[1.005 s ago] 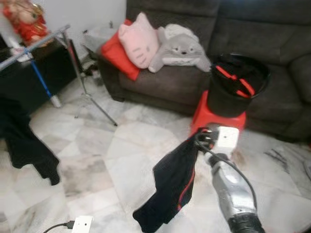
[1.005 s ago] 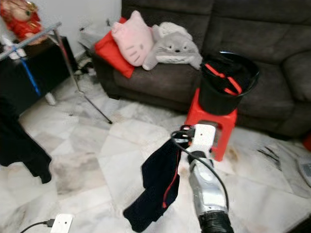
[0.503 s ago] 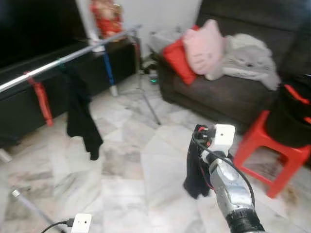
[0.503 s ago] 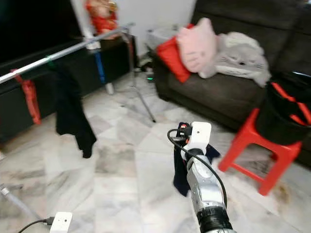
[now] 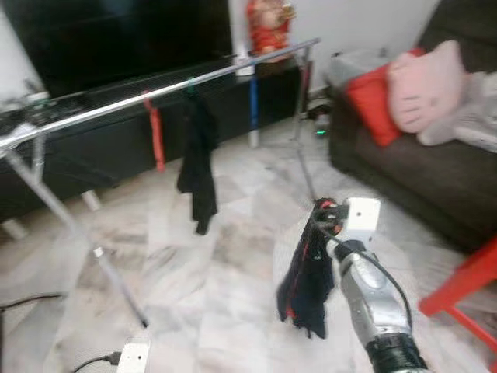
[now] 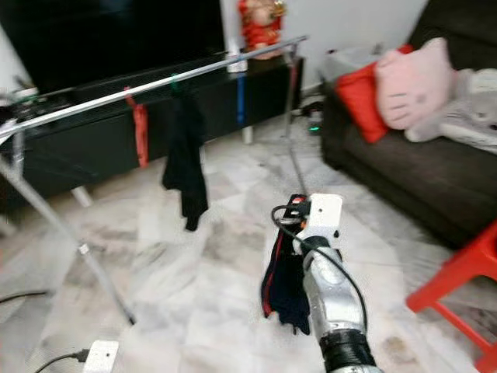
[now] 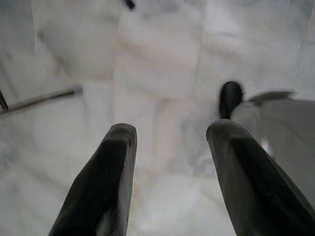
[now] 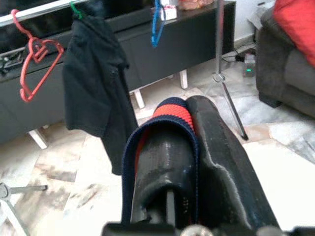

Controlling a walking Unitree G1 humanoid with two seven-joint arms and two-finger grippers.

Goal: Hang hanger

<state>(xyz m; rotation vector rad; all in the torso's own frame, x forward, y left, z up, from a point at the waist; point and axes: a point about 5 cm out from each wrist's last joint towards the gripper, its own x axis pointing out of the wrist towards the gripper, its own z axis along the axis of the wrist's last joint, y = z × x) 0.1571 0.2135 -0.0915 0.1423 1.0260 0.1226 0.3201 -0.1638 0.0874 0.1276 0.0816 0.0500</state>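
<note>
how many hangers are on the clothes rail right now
3. A bare red hanger, a green hanger under the black garment, and a blue hanger farther along the rail. Another may be hidden inside the garment in the right gripper.

The two head views look forward and down from standing height across a pale marble floor (image 5: 194, 311), both taking in a long silver clothes rail (image 5: 155, 89) and a dark sofa (image 6: 404, 163). The left wrist view faces straight down, well above the floor. The right wrist view looks level towards the rail.
</note>
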